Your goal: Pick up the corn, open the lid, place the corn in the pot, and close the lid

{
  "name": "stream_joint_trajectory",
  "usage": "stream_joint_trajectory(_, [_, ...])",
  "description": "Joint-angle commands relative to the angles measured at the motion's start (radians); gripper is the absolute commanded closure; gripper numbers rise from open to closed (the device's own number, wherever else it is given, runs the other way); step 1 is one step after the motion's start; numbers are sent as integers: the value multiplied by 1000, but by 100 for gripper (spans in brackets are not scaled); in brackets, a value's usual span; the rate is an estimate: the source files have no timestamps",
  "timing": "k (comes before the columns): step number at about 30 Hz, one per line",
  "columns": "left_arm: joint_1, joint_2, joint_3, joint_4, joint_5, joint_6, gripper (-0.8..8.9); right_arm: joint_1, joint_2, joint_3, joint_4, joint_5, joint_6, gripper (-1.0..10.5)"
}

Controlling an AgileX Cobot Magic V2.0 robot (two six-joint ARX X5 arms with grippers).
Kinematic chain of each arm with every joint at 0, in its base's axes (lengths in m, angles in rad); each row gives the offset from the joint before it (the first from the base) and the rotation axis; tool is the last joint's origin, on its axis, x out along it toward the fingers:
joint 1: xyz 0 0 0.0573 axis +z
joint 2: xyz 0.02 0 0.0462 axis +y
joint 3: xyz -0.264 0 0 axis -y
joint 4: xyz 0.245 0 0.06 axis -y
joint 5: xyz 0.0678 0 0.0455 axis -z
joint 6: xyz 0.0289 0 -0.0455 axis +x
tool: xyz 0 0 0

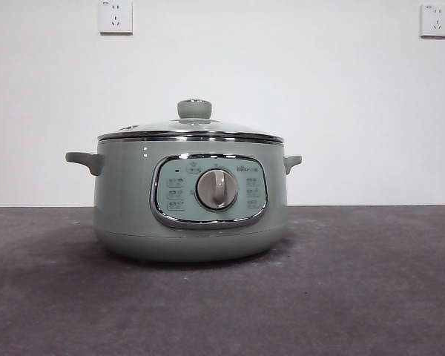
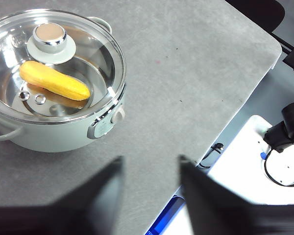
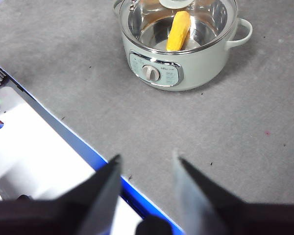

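The pot [image 1: 190, 204] stands on the grey desk [image 1: 371, 297], its dial [image 1: 216, 188] facing the front camera. The lid [image 1: 190, 127] sits closed on the pot's rim, its knob [image 1: 194, 109] upright on top. Through the glass, the corn [image 2: 54, 81] lies on its side inside the pot, on the steel floor just beside the knob as seen from above. The left end effector [image 2: 151, 169] hangs with jaws apart and empty, well away from the pot, over the desk near its edge. The right end effector [image 3: 147, 164] is likewise open and holding nothing, off the pot's dial side, over the desk edge. Two wall sockets [image 1: 116, 16] are behind the pot.
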State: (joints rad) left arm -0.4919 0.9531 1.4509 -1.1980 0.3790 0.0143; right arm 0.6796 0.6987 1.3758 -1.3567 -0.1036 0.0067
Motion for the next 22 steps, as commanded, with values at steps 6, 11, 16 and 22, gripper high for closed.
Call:
stream_joint_trajectory(6, [1,0,-8,17,21,-6,818,2,-2,-6,-23,21,-8,946])
stream_joint_trajectory(11, [1,6,-8,15,21,-6,817,2,-2,-6,-23,26,-8,946])
stream_joint_trajectory(16, [1,16,-8,14,21,-7,818,2,-2,-6,-23,26,-8,946])
stream_joint_trajectory(22, [1,25,-8,5,20,-6,817,2,-2,-6,-23,26,-8,946])
